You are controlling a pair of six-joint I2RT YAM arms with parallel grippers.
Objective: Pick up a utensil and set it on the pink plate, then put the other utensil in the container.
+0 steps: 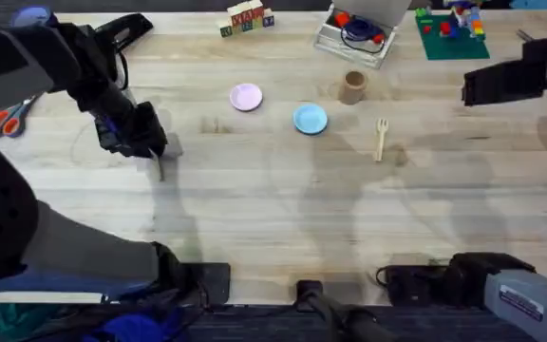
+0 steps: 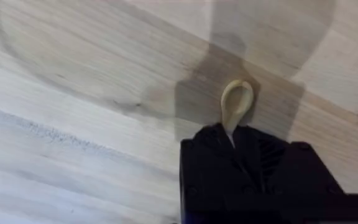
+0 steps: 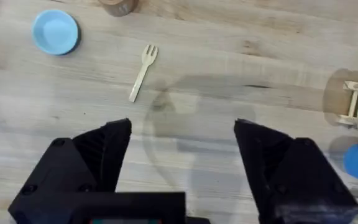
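The left tool (image 2: pixel 235 134) is clamped on the handle of the spoon (image 2: pixel 236 104), whose pale bowl juts out past the black fingertips just over the tabletop (image 2: pixel 73 93). From overhead, that tool (image 1: pixel 157 152) sits low at the left side of the tabletop, with the pink plate (image 1: pixel 246 97) off to its right and farther back. The spoon itself is hard to make out overhead; the left wrist view shows it plainly.

The right tool (image 3: pixel 182 155) hangs wide open over bare wood, holding and touching nothing. The fork (image 3: pixel 143 73) lies flat beyond it, apart from both fingers, tines pointing away from it. In the overhead view the fork (image 1: pixel 381 138) rests right of the blue plate (image 1: pixel 311 119) and in front of the brown cup (image 1: pixel 353 86), touching neither. The right arm appears dark at the right edge of that view.

The right wrist view catches the blue plate (image 3: pixel 55 32) and the foot of the cup (image 3: pixel 117 6). Overhead, a clear box (image 1: pixel 354 36) stands behind the cup, and scissors (image 1: pixel 8 119) lie at the far left.
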